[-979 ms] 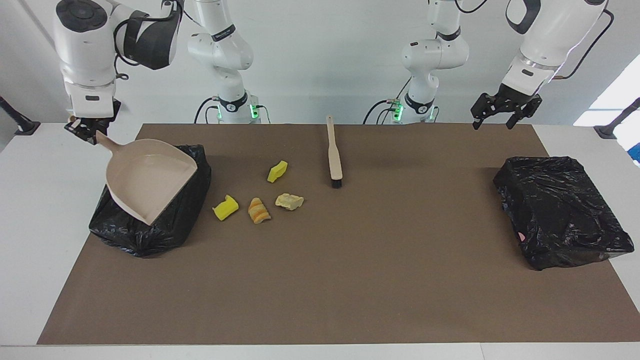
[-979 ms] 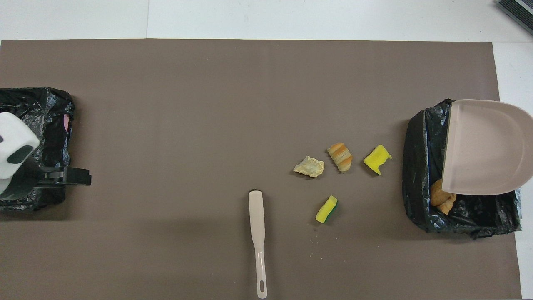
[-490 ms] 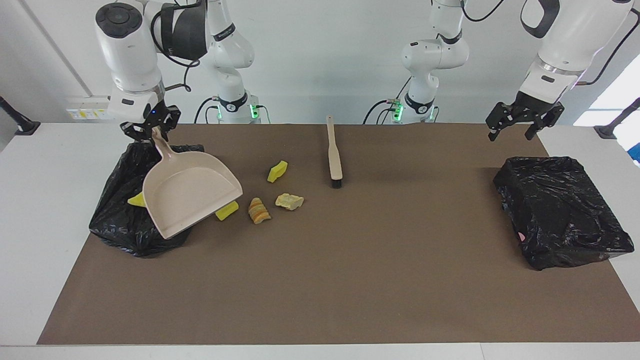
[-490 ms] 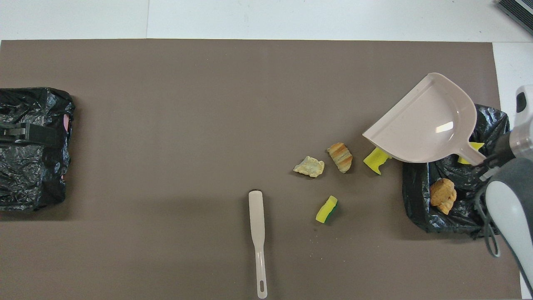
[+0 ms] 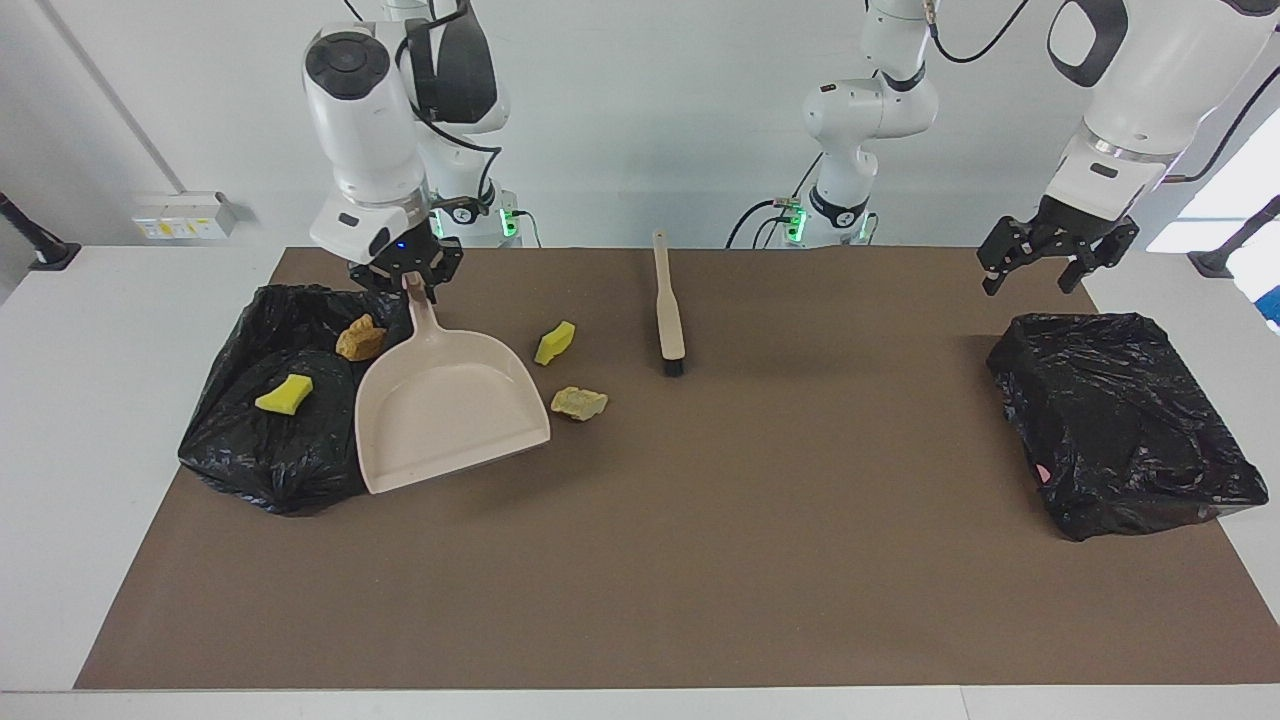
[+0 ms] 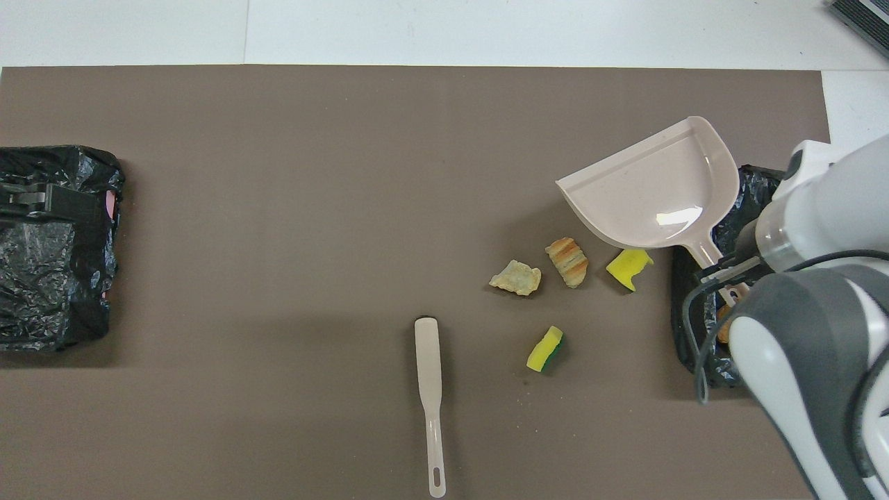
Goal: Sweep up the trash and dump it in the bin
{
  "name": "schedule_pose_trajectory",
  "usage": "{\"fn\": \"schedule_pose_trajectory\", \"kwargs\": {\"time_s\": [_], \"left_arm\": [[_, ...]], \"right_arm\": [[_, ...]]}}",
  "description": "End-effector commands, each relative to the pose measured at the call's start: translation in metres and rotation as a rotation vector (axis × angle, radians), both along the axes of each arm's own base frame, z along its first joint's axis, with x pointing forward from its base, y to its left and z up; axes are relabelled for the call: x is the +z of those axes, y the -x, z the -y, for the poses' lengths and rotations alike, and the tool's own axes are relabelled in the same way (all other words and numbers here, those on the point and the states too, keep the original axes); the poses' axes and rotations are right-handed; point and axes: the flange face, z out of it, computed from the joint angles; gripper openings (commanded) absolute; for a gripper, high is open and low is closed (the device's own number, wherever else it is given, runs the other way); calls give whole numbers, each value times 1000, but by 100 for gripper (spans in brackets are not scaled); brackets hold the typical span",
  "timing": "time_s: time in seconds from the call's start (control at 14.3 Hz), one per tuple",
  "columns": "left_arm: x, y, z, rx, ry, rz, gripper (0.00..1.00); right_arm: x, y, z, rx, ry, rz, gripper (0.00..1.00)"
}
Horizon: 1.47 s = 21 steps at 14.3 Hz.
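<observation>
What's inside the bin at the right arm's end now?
In the black-bagged bin lie a yellow foam chunk and a tan bread-like lump. The dustpan, held by the right gripper, covers one edge, so more may be hidden.

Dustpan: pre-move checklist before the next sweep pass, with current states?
1. Right gripper shut on the dustpan handle: ok.
2. Dustpan empty after the dump: ok.
3. Dumped pieces sit in the bin at the right arm's end: ok, a yellow chunk and a tan lump show there.
4. Mat cleared of trash: not ok, four pieces remain.
5. Brush in hand: not ok, it lies on the mat; left gripper waits open over the mat, near the other bin.
6. Dustpan lip flat on mat: cannot tell.
</observation>
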Motion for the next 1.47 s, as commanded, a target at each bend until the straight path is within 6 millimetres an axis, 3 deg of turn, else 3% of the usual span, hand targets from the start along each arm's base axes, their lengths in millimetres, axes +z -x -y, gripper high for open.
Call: {"fn": "schedule_pose_trajectory", "kwargs": {"time_s": [0.0,0.21,0.42,0.7,0.84,0.98,1.05,1.4], "left_arm": [[6,10,0,-12,-21,-17,100],[8,8,2,-2,39,6,100],[8,5,3,4,78,29,100],[7,8,1,2,72,13,100],[8,16,-1,7,57,-37,100],[21,26,-1,7,56,-37,100],[25,30,-1,5,55,-36,100],[25,32,-1,-1,54,-36,100]], "right_arm": [[-17,-12,-39,-91,-58,25,0],[-48,-18,-98,-176,-98,61,0],[-66,-33,-141,-238,-116,64,0],[-87,-32,-206,-315,-121,54,0],[-100,-26,-249,-360,-152,68,0],[-115,-21,-283,-407,-171,77,0],[-120,-20,-291,-418,-182,81,0],[-143,-28,-294,-414,-179,63,0]]}}
